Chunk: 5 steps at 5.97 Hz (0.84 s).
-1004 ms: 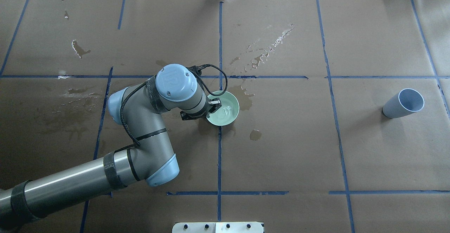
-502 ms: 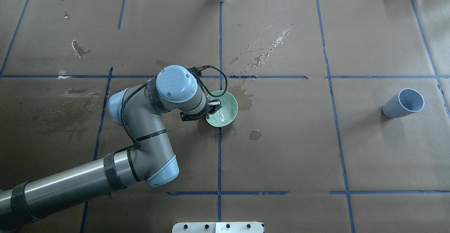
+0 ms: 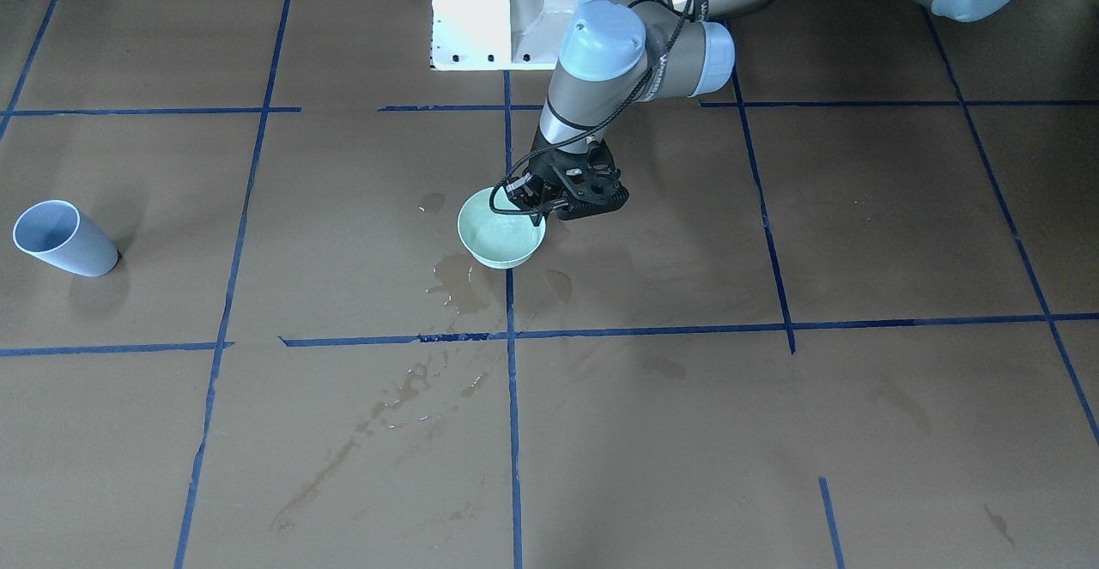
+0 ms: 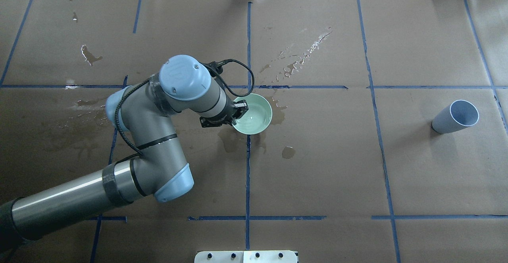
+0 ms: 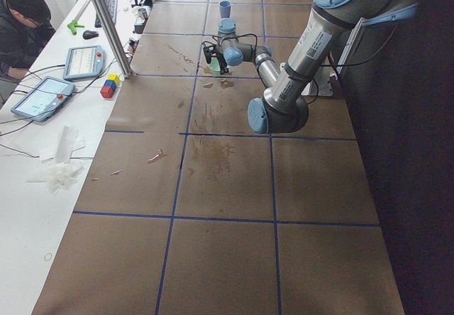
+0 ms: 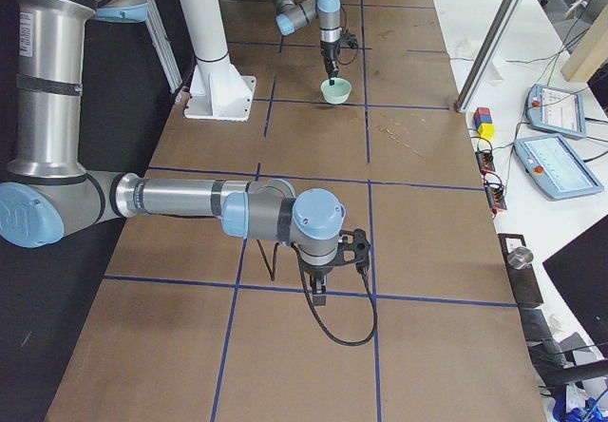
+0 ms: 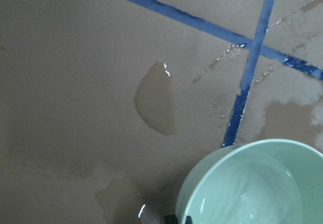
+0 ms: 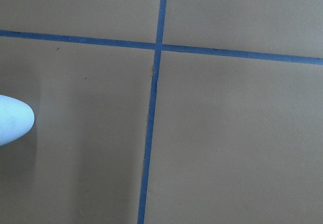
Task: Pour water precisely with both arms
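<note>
My left gripper (image 4: 239, 109) is shut on the near-left rim of a mint-green bowl (image 4: 254, 114), close to the table's middle. It also shows in the front-facing view (image 3: 534, 200), holding the bowl (image 3: 500, 239). The water (image 7: 255, 193) is a faint sheen inside the bowl (image 7: 202, 193). My right gripper (image 6: 321, 294) hangs well above bare paper in the exterior right view. I cannot tell whether it is open or shut. A pale blue-grey cup (image 4: 455, 117) stands at the right side, apart from both grippers, and its edge shows in the right wrist view (image 8: 12, 119).
Brown paper with blue tape lines (image 4: 248, 167) covers the table. Wet patches and droplets lie around the bowl (image 4: 288, 152) and toward the far side (image 4: 301, 56). The white pedestal (image 3: 502, 11) stands at the robot's side. Tablets and coloured blocks (image 5: 108, 86) lie beyond the far edge.
My left arm has risen, lifting the bowl a little. The bowl now looks larger and more level than half a second ago.
</note>
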Each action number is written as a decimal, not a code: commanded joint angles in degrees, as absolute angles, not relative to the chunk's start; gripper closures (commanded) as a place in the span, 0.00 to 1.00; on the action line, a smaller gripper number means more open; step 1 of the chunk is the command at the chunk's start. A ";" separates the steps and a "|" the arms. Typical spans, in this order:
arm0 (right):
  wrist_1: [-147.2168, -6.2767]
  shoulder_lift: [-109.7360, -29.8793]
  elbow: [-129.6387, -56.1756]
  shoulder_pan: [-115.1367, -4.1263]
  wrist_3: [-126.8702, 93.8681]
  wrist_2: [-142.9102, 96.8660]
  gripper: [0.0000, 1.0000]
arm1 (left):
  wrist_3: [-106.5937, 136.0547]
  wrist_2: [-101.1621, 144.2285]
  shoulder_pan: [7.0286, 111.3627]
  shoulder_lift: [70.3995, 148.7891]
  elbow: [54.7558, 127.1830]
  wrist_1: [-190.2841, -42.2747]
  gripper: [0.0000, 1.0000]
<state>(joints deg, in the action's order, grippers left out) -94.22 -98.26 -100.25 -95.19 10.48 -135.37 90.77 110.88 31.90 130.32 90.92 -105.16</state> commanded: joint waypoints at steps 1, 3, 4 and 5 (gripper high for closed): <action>-94.22 -98.26 -100.11 -95.19 10.37 -135.44 0.00 | 82.95 118.36 38.28 122.39 98.66 -104.94 1.00; -94.22 -98.35 -100.11 -95.10 10.20 -135.62 0.00 | 69.42 124.94 46.62 113.34 101.24 -105.64 1.00; -94.22 -98.35 -100.11 -95.01 10.20 -135.62 0.00 | 60.21 127.16 51.28 107.64 101.95 -106.43 1.00; -94.22 -98.35 -100.11 -94.92 10.28 -135.62 0.00 | 52.72 131.79 56.37 102.27 101.87 -108.44 1.00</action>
<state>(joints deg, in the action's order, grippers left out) -94.22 -98.35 -100.11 -95.00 10.23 -135.61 60.56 127.83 51.47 107.65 101.64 -106.86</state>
